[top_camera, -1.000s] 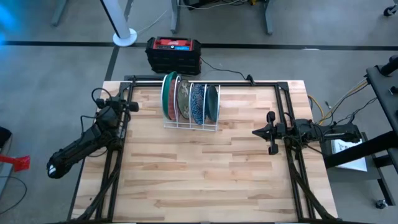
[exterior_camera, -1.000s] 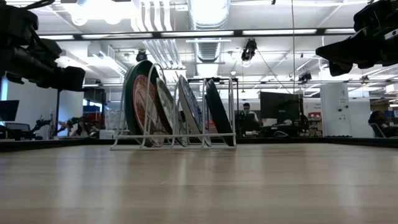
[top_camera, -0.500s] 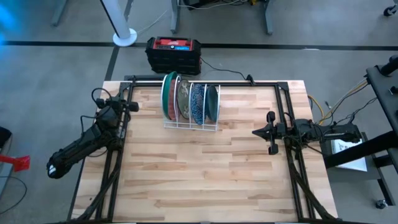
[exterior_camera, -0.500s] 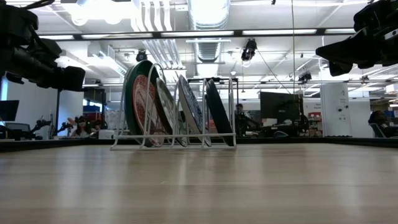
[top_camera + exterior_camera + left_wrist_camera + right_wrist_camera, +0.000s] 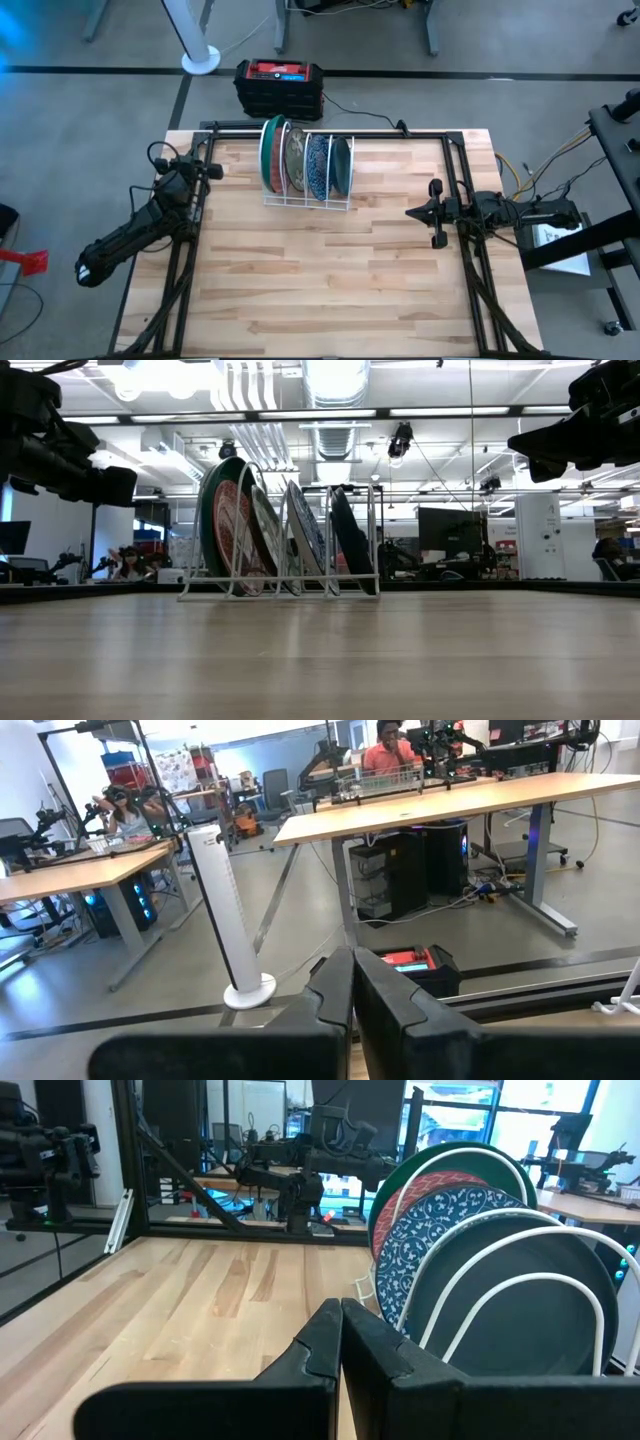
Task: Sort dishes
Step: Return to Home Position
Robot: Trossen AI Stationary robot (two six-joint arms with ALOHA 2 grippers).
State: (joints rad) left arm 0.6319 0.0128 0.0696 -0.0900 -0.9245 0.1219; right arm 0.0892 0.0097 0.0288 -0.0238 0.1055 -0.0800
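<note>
Well, from above I see the plates point(image 5: 300, 158) standing in the rack point(image 5: 306, 204) at the table's point(image 5: 330, 290) upper centre. The left gripper point(image 5: 208, 169) sits at the left edge and the right gripper point(image 5: 412, 212) at mid-right, both well apart from the rack. The low view shows the plates leaning, with the green plate point(image 5: 208, 520) leftmost. The wrist views show the fingers. The left fingers point(image 5: 333, 988) are pressed together, and the right fingers point(image 5: 322, 1338) are too, with a blue plate point(image 5: 430, 1250) at frame right.

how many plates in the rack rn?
5, all on edge in the white rack. From its left end: green plate, red-patterned plate, greyish-brown plate, blue-patterned plate, dark blue plate. They are closely packed, so another could be hidden.
</note>
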